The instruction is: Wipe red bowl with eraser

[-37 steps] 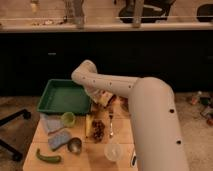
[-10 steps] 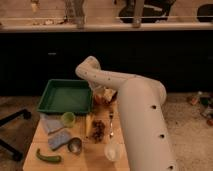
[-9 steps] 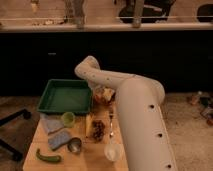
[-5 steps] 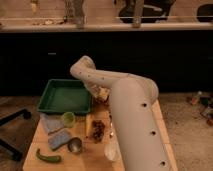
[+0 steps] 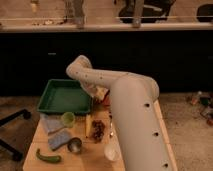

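My arm reaches from the lower right up to an elbow (image 5: 80, 67) and bends down to the gripper (image 5: 99, 93), which hangs low over the wooden table just right of the green tray. A small patch of the red bowl (image 5: 106, 100) shows right below the gripper; the arm hides the rest of it. The eraser is hidden from view; I cannot tell whether the gripper holds it.
A green tray (image 5: 52, 104) sits at the table's back left. In front of it lie a green cup (image 5: 68, 118), blue-grey sponges (image 5: 52, 125), a metal cup (image 5: 75, 145), a green vegetable (image 5: 48, 157), a dark clump (image 5: 98, 131) and a white cup (image 5: 111, 152).
The arm has swung left and closer to the camera, covering more of the table's right side. The elbow has shifted left; the gripper stays beside the tray's right edge.
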Action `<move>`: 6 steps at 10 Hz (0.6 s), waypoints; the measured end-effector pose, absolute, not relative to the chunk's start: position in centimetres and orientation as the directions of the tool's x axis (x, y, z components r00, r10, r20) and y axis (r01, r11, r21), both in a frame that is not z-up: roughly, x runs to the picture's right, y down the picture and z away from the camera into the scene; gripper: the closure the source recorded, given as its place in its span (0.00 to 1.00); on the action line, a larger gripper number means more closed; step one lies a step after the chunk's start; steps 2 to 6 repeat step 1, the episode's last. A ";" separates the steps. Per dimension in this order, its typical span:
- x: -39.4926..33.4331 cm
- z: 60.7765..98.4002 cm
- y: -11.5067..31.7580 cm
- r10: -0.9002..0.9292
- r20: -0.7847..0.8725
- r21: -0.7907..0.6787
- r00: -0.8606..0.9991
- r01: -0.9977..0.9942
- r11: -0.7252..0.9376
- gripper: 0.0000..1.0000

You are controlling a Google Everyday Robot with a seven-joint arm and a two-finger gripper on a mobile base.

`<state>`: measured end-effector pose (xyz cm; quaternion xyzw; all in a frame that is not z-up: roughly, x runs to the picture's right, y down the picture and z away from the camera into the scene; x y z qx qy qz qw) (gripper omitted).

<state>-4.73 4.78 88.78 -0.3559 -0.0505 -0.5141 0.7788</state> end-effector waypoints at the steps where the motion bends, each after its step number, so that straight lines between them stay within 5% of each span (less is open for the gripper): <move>1: -4.5 88.7 4.7 -0.761 0.444 -0.508 0.473 0.833 0.221 0.96; 6: -4.5 88.7 4.7 -0.761 0.444 -0.508 0.473 0.833 0.221 0.96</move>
